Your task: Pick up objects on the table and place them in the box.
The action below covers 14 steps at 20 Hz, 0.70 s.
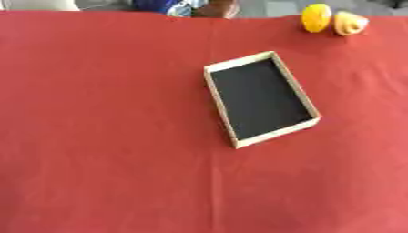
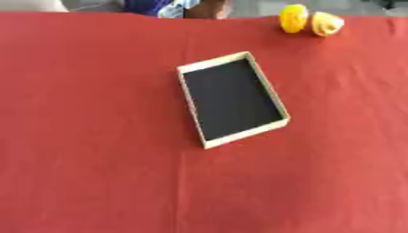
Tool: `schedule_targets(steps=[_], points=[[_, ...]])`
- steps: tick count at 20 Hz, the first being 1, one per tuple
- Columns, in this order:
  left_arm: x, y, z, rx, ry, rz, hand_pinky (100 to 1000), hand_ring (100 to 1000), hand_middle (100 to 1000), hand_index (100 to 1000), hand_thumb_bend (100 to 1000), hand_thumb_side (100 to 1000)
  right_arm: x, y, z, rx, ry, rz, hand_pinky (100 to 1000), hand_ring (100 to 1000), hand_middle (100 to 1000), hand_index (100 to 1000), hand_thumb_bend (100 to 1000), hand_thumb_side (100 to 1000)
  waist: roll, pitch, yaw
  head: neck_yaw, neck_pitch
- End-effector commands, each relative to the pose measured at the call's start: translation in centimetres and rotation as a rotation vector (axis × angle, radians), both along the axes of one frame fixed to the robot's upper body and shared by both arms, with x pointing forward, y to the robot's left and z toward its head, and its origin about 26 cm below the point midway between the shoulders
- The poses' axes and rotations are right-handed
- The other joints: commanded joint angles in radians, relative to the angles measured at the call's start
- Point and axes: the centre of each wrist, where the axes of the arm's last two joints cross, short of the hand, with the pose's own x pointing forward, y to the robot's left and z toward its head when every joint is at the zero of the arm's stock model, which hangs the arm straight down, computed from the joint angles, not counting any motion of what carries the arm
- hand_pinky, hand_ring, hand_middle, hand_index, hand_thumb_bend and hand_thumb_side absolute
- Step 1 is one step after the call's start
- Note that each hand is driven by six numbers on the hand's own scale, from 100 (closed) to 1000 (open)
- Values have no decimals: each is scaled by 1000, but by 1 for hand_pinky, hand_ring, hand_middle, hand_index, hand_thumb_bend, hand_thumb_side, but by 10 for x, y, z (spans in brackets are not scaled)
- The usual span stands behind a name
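Since neither hand shows in either view, I can't tell whether L or R is open, closed or holding anything; both arms are out of sight, so I start from nothing on screen.

Nearest the centre is the box (image 1: pixel 261 100): shallow, pale wood rim, black floor, lying skewed on the red desk (image 1: pixel 104 136), its near end swung toward my right. Looks empty, nothing in it.

Objects to move: two yellow things at the far right edge, touching or just beside each other. One is a deeper yellow lump (image 1: pixel 315 17), the other a paler piece (image 1: pixel 349 23) w/ an orange-ish inner side. Can't make out what they are, maybe fruit.

My read: task not begun, first pick is next. R hand is the natural one, as both sit far on its side. I'd take the deeper yellow one first since it's closer to the box, come from above, and avoid knocking its neighbour off the far edge. Release low inside the rim, as the walls are shallow.

Path from objects to box is bare cloth. Someone's blue clothing shows beyond the far edge, not touching anything.
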Motion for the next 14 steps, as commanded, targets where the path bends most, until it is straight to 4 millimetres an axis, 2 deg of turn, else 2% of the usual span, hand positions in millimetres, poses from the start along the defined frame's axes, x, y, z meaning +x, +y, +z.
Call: schedule_targets(steps=[1,5,8,14], points=[[-2,0,8,17,-27,-3,870,844,686,801,100,667,-10,-9,21,-18,-53,-18,912,1000,900,919,100,274,2,-20,-2,-3,-10],[-2,0,8,17,-27,-4,871,844,686,801,100,667,-9,-9,20,-24,-49,-10,914,1000,905,921,100,269,3,-20,-3,-7,-10],[-2,0,9,17,-27,-6,871,844,686,801,100,667,-9,-8,19,-47,-33,1,915,1000,914,927,100,228,5,-20,-5,-9,-12],[-1,-1,10,18,-31,-13,872,844,686,802,100,666,-2,-5,5,-157,54,17,912,1000,919,931,100,171,8,-21,-6,-18,-20]])
